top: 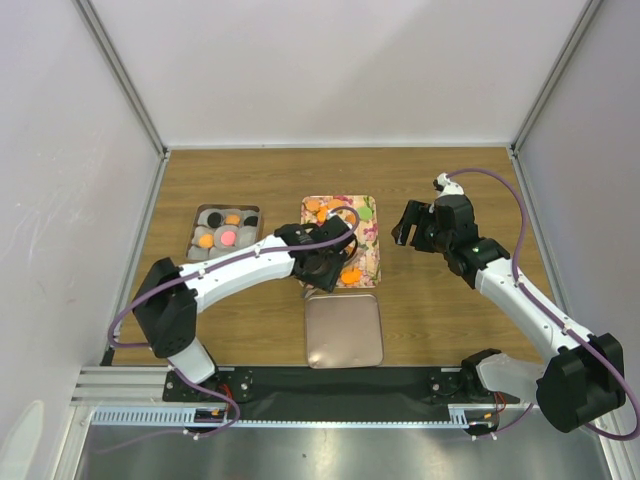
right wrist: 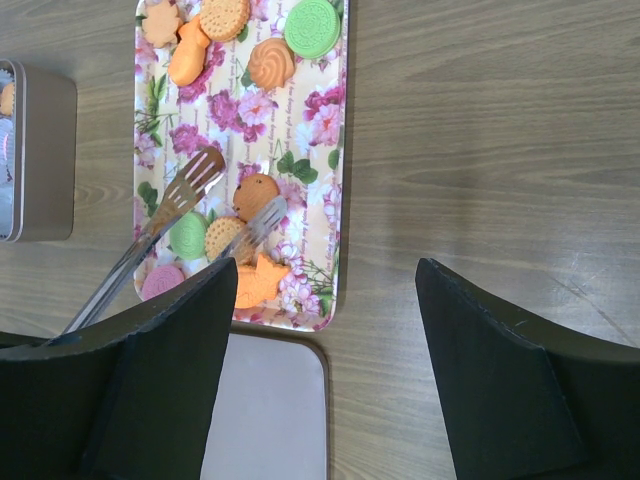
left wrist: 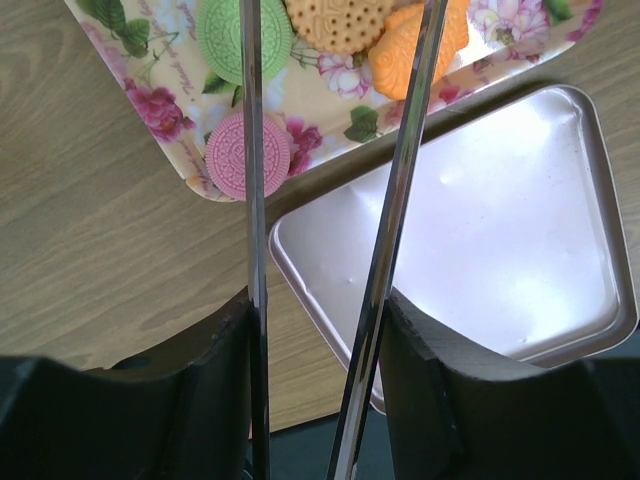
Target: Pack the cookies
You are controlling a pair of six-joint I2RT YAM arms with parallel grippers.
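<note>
**A:** Why is the wooden worktop point(top: 450, 180) laid out like this?

**B:** For reach, I'd say. The floral tray point(right wrist: 320, 120) lies just ahead of the left gripper point(left wrist: 315, 330). The square metal lid point(left wrist: 480, 230) sits right beneath its jaws, out of the way. The tin point(right wrist: 45, 150), partly filled, is off to their left.

**A:** And the jaws?

**B:** The left ones clamp a pair of tongs point(left wrist: 389, 230). The tips straddle a brown one of the cookies point(right wrist: 257, 192) on the tray. The right gripper point(right wrist: 328, 265) hovers with the tray ahead and to the left of its jaws, which are wide and empty.

**A:** The room?

**B:** Wood-grain surface, white panels on three sides.
</note>
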